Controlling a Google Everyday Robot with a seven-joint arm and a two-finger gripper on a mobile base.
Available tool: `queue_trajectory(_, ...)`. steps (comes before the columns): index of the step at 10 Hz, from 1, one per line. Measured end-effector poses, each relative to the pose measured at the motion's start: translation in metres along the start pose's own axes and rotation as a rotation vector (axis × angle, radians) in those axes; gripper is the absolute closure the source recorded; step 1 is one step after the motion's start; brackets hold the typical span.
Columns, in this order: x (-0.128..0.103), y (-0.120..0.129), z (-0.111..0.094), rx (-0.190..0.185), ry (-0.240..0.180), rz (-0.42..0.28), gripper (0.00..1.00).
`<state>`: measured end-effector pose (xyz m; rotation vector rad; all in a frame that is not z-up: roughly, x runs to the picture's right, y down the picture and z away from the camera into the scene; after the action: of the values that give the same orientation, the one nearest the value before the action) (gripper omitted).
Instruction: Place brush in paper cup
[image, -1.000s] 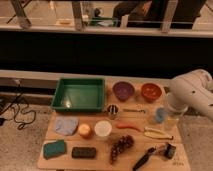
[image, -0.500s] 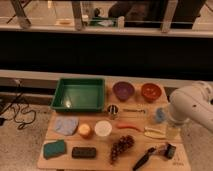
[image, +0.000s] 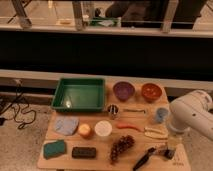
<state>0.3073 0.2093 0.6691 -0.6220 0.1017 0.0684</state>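
The brush (image: 146, 158) lies slanted at the table's front right; its black handle points to the front edge and its dark head sits up and to the right. The white paper cup (image: 103, 128) stands upright mid-table, between the orange fruit (image: 85, 131) and a red chili (image: 129, 126). My white arm comes in from the right and bends down. The gripper (image: 172, 148) hangs open just right of the brush head, close above the table, with nothing in it. Brush and cup are about a grape bunch's length apart.
A green tray (image: 80, 94), a purple bowl (image: 123, 91) and an orange bowl (image: 151, 91) line the back. A metal cup (image: 113, 109), a light-blue cup (image: 161, 115), grapes (image: 121, 146), a black block (image: 84, 152), a green sponge (image: 54, 148) and a blue cloth (image: 66, 124) share the wooden table (image: 47, 159).
The arm has sunk steadily, bringing the gripper down toward the brush head at the front right. Nothing on the table has moved.
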Motion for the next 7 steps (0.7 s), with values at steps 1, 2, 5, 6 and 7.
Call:
queue_trajectory(1, 0.0022, 0.0024, 0.0033, -0.012, -0.011, 0.006, 0.20)
queue_trajectory(2, 0.0024, 0.0050, 0.0052, -0.022, -0.025, 0.008, 0.20)
queue_trajectory(5, 0.0031, 0.0115, 0.0078, -0.026, -0.048, 0.009, 0.20)
queue_trajectory(6, 0.0016, 0.0100, 0.0080, -0.024, -0.047, 0.005, 0.20)
queue_trajectory(7, 0.0024, 0.0097, 0.0078, -0.022, -0.045, 0.005, 0.20)
